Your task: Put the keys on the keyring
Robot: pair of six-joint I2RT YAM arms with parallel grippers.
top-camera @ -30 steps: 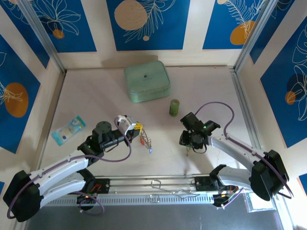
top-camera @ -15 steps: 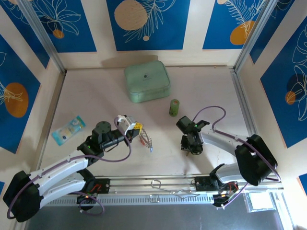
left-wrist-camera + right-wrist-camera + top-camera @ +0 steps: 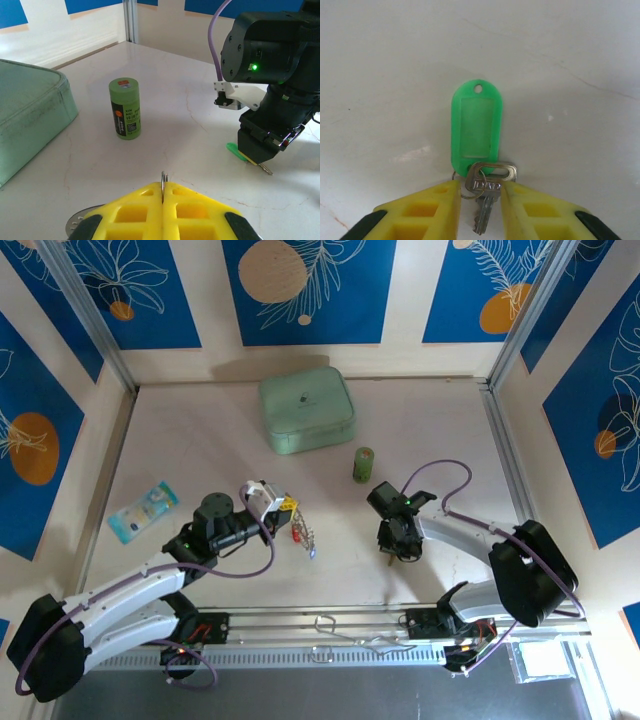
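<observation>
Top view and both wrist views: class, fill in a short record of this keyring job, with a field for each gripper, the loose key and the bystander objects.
left gripper: shut on the keyring, red key and blue key hanging from it
right gripper: jaws apart, straddling the green key
green key: flat on the table, not yet on the keyring
bystanders: green cylinder, mint case, packet

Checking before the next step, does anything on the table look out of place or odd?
Only one thing: the green-tagged key lies alone on the table between the fingers of the right claw, apart from the keyring pinched in the left claw, where the other keys hang. Nothing looks spilled or damaged.
</observation>
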